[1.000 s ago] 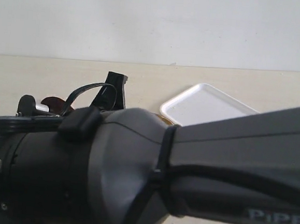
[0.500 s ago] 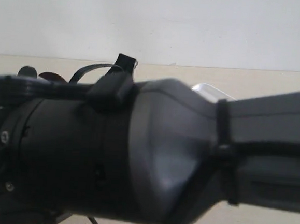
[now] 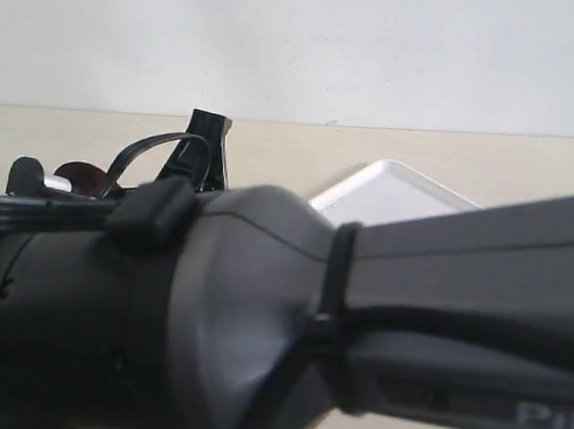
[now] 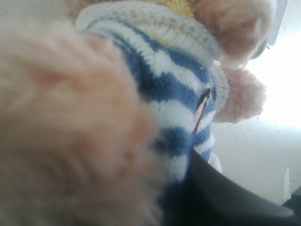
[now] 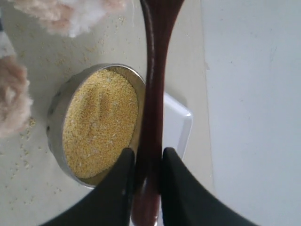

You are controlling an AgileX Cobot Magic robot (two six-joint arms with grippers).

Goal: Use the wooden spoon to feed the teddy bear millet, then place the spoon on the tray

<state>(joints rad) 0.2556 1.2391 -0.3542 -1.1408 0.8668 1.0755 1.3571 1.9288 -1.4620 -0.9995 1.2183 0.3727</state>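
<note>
The right arm (image 3: 258,332) is lowered again, and the tray (image 3: 398,189) is bared at one o'clock. The teddy bear (image 4: 70,117) is crowded by the left gripper (image 4: 221,197), whose opening cannot be told. Near the millet (image 5: 101,122), the wooden spoon (image 5: 153,94) is pinched by the right gripper (image 5: 147,155): feeding is judged underway.

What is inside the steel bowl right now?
Yellow millet fills the bowl nearly to its rim. The spoon crosses in front of one edge, hiding a strip; the bowl's bottom is buried.
</note>
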